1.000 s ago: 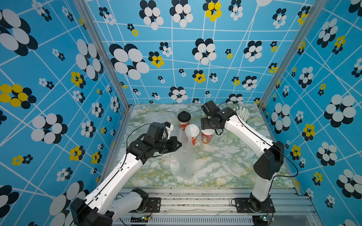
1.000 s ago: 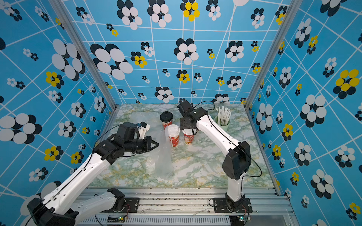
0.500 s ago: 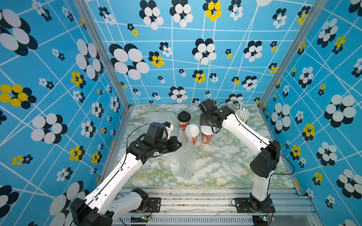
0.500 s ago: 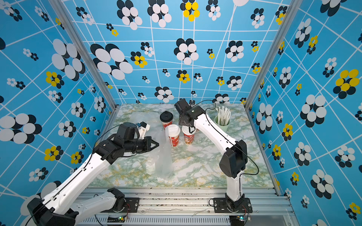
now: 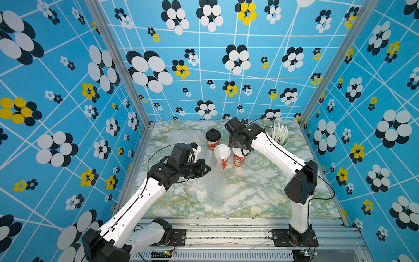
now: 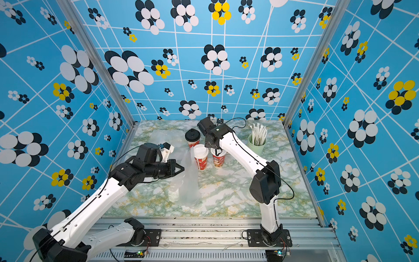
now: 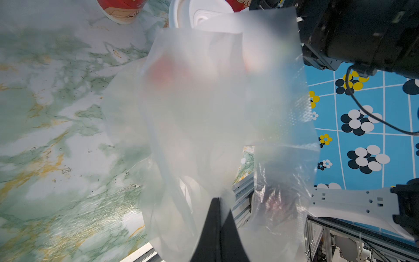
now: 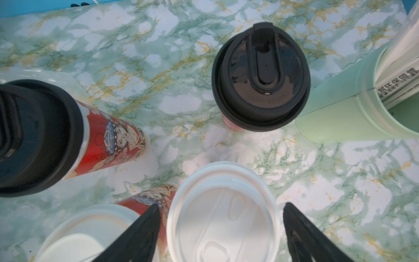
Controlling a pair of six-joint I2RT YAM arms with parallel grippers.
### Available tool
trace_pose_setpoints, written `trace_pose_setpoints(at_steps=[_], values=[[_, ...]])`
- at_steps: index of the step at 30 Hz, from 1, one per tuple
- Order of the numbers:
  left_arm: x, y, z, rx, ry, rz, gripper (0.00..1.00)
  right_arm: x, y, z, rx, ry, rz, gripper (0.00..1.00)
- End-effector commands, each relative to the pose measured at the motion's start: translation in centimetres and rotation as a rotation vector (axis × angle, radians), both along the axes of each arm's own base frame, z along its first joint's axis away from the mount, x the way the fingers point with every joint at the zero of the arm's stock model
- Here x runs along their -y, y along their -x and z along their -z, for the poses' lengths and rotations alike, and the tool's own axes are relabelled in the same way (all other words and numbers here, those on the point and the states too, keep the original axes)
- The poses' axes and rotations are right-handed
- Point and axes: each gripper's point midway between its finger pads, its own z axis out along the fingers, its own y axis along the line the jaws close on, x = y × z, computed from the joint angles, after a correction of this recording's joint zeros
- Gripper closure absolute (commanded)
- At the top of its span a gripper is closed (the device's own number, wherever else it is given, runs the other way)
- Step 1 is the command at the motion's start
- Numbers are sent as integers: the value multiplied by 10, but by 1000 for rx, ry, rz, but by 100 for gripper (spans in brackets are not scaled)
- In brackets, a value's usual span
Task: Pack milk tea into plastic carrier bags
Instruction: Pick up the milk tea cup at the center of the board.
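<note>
The left gripper is pressed together on a fold of a translucent plastic carrier bag. It pinches the film near the top, so the bag stands tall from the marble-patterned table with its lower end resting on the surface near the middle. The right gripper hangs over a white-lidded cup with its fingers spread wide, one on each side of the lid. A gap shows on each side and nothing is clasped. A second white-lidded cup stands just beside the first, partly veiled by the raised bag in both top views. In the right wrist view one finger passes between the two lids. A black-lidded cup stands just behind them, toward the back wall. The other black-lidded cup stands just beside the pale green cup of wrapped straws; in the top views the right arm hides it. All four cups are upright on the table, outside the bag. What looks like a second carrier bag lies flat near the far left of the table.
</note>
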Motion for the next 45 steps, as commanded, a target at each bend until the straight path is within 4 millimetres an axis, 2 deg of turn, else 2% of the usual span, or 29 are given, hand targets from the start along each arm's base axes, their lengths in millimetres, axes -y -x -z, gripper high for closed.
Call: trace_pose_setpoints(at_steps=[1, 36, 45], values=[[0, 1, 0, 0, 18, -1, 100, 9, 9, 3, -15, 36, 20, 14], [-1, 3, -2, 2, 25, -4, 100, 7, 22, 38, -141, 113, -31, 16], [-2, 4, -1, 3, 26, -8, 100, 4, 24, 43, -156, 105, -38, 22]])
